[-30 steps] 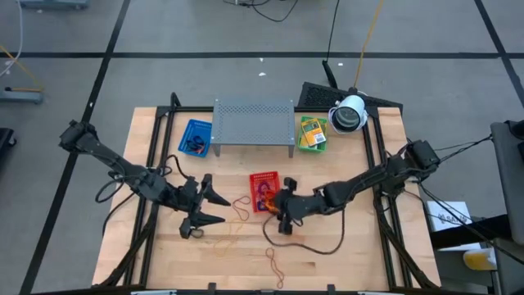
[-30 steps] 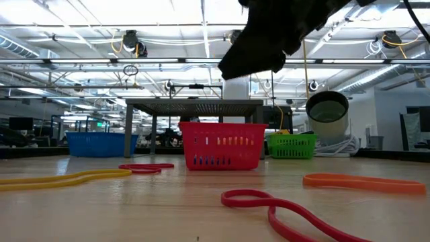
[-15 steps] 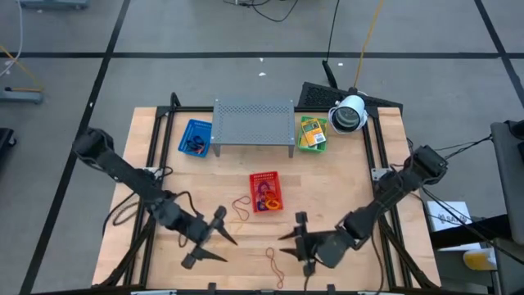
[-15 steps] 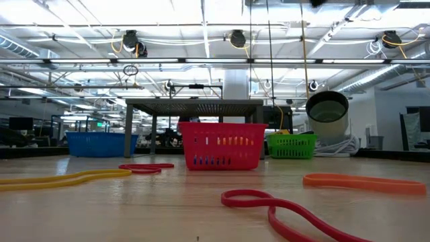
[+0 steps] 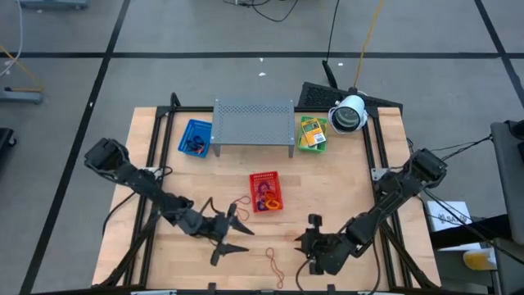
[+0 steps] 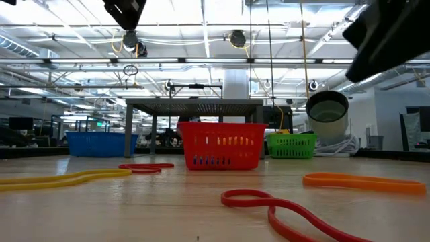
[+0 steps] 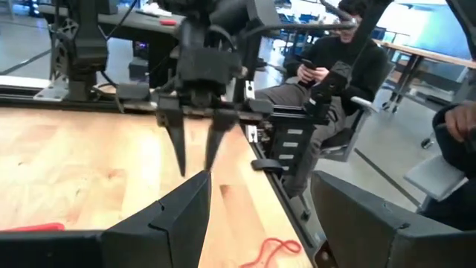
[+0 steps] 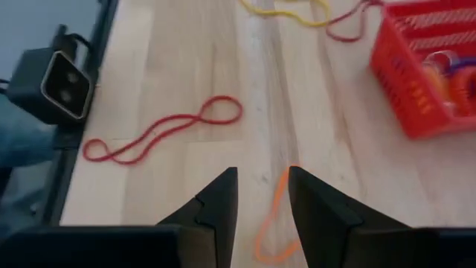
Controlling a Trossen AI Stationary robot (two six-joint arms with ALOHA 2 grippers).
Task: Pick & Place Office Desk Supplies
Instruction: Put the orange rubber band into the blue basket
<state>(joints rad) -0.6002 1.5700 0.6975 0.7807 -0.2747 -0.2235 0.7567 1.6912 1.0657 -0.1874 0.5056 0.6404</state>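
My left gripper [image 5: 244, 240] hangs open and empty above the table's near middle; its wide-spread fingers show in its wrist view [image 7: 260, 223]. My right gripper [image 5: 304, 233] is open and empty opposite it. It also shows in its own wrist view [image 8: 260, 201] and in the left wrist view [image 7: 197, 160]. An orange rubber band [image 8: 274, 216] lies flat on the table below the gap between the right fingers. A red band [image 8: 163, 130] lies near the front edge. More bands [image 5: 240, 206] lie left of the red basket [image 5: 255, 179]. Yellow-and-green packets [image 5: 312, 133] lie in the green basket.
A grey perforated rack [image 5: 254, 121] stands at the far middle, with a blue basket [image 5: 201, 125] holding bands on its left. A yellow band [image 6: 67, 178] lies at the near left. A camera [image 8: 52, 82] sits at the near edge. A seated person [image 7: 335, 67] is beyond the table.
Both grippers have moved toward the table's near edge. The right one has left the red basket's right side and now hangs over the orange band. The left one has also gone slightly toward the table's right edge.
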